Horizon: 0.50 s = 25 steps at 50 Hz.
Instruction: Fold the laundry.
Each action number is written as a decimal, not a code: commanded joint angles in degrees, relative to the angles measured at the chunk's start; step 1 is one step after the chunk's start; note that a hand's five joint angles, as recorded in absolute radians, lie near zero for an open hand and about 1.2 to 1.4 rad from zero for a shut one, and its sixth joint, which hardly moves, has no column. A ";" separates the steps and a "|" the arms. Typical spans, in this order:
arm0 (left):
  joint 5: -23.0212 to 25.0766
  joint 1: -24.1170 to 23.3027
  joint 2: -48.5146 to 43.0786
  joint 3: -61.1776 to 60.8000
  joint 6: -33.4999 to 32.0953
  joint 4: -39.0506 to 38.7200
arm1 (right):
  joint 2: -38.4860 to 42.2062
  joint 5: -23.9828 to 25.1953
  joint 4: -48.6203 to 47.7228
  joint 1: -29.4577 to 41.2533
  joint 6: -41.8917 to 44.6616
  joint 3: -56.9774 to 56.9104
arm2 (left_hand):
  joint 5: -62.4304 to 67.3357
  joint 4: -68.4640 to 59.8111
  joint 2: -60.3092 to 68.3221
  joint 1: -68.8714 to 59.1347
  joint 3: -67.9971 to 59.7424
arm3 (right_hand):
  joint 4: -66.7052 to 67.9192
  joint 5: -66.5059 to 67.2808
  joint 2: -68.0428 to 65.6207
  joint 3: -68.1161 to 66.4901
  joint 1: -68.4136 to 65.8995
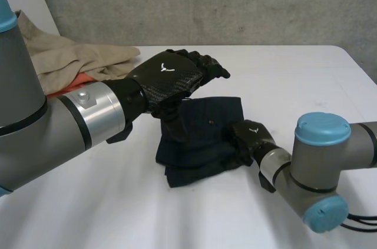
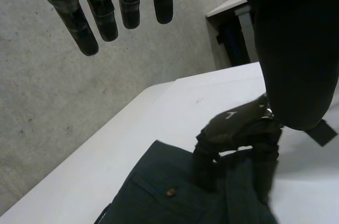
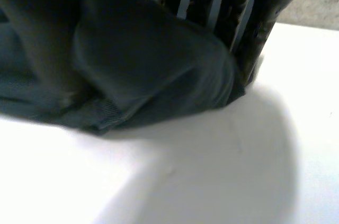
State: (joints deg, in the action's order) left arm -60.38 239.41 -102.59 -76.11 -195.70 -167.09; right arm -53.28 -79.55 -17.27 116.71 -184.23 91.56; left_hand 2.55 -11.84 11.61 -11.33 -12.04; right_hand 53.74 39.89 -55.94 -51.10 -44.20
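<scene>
A dark navy folded garment (image 1: 200, 137) with a small button lies on the white table (image 1: 300, 84), near its middle. My left hand (image 1: 168, 78) hovers open above the garment's far left part, its fingers (image 2: 100, 12) straight and touching nothing. My right hand (image 1: 250, 137) is at the garment's right edge. There its fingers (image 3: 259, 17) and thumb curl into the cloth (image 3: 148, 60), which bunches up between them. In the left wrist view the right hand (image 2: 238, 128) stands on the garment (image 2: 159, 197) with a fold raised inside its grip.
A heap of beige cloth (image 1: 65, 55) lies at the table's back left, with an orange piece (image 1: 70, 84) under it. A grey concrete wall runs behind the table. Bare table spreads to the right and in front of the garment.
</scene>
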 commanded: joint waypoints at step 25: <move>-0.17 -0.44 0.02 0.43 -0.12 -0.08 | 27.59 4.93 11.54 -29.60 9.85 -53.82 | -1.33 0.61 -0.39 0.11 0.82 | 26.26 30.11 -24.06 -28.90 -35.80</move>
State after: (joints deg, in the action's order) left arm -60.46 239.33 -102.48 -75.81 -195.91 -167.16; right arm -38.06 -79.68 -12.55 95.72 -177.02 58.33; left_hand 2.55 -11.83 11.61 -11.33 -12.04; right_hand 66.43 50.22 -65.92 -62.92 -53.79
